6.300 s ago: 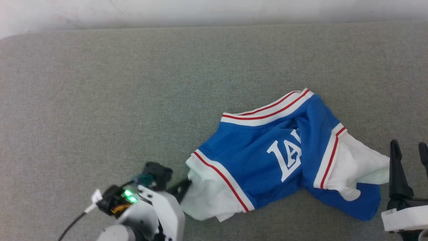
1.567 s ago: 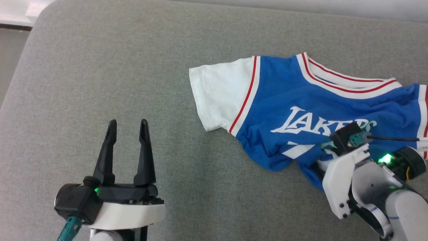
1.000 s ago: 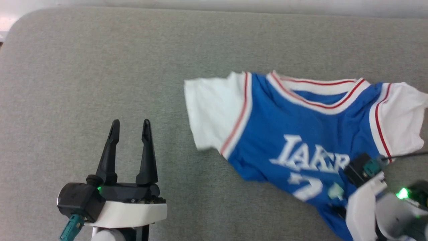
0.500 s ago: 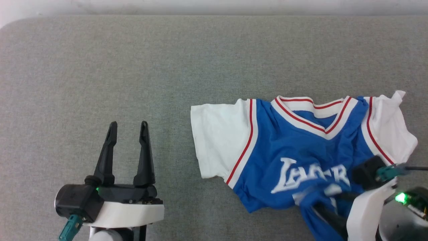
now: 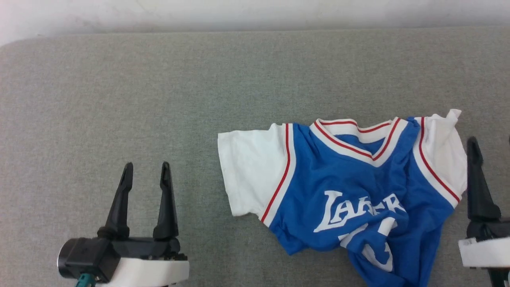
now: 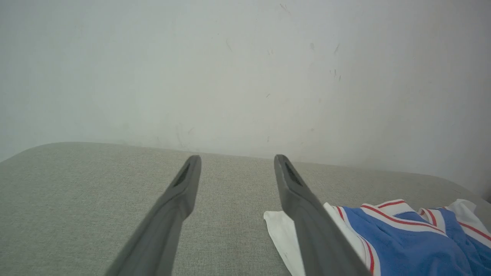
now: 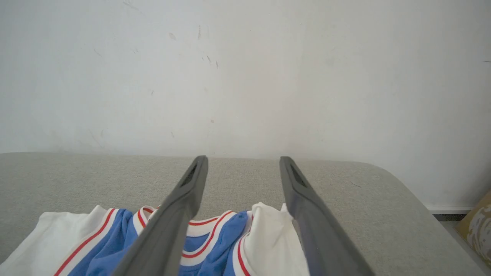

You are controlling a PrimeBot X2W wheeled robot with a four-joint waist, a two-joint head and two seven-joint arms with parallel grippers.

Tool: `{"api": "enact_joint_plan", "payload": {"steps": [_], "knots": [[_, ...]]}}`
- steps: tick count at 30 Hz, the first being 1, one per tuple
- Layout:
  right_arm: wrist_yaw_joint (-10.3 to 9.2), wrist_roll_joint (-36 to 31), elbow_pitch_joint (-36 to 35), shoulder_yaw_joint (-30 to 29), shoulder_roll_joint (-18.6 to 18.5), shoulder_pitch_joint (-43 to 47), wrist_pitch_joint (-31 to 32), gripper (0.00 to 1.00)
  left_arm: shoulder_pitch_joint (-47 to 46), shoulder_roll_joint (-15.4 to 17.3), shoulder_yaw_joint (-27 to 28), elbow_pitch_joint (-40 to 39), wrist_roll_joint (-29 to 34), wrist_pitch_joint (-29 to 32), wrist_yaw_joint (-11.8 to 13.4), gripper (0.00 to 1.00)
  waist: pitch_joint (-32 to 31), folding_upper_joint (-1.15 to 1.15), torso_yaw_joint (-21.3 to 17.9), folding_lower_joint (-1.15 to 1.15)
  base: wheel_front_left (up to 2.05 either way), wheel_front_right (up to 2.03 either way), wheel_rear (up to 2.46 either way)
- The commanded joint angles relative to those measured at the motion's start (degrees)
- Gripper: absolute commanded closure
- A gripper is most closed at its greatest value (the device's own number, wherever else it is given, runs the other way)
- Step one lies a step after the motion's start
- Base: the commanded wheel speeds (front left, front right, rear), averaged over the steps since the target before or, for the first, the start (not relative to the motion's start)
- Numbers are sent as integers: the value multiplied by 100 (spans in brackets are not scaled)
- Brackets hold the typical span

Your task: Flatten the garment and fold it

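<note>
Head view: the soft blue garment (image 5: 342,199), hem bunched, lies toward the woven grey bench's (image 5: 119,99) right edge (sleeves white, trim red-striped), between left tool (image 5: 146,167) and right tool (image 5: 491,143). Left wrist view: fingers (image 6: 172,207) wide apart, empty. Right wrist view: likewise spread, gripping nothing.

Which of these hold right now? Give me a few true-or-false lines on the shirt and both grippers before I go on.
1. The left gripper is open and empty. True.
2. The shirt lies fully flat. False: its lower part is bunched and the lettering is creased.
3. The collar is on the side toward the wall. True.
4. The right gripper is clamped on a sleeve. False: it is open beside the shirt, holding nothing.
</note>
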Motion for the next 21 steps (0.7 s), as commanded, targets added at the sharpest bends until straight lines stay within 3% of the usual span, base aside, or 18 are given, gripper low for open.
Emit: {"api": "enact_joint_plan", "payload": {"steps": [1, 6, 10, 21], "knots": [[-4, 39, 74, -47, 19, 75, -112, 0, 54, 4, 18, -20, 39, -27, -13, 0, -47, 0, -50, 0, 0, 0, 0], [-4, 431, 674, -177, 27, 328, -868, 0, 92, 81, -13, 9, 166, 14, -17, 0, -79, 0, -159, 0, 0, 0, 0], [-4, 465, 862, -209, 28, 310, -1061, 0, -161, 279, -133, -40, 283, 478, -127, 0, -57, 0, -195, 0, 0, 0, 0], [-4, 441, 954, -100, 29, 111, -1055, 0, -1542, 765, -870, 530, 217, 3419, -637, 0, 227, 0, -170, 0, 0, 0, 0]]}}
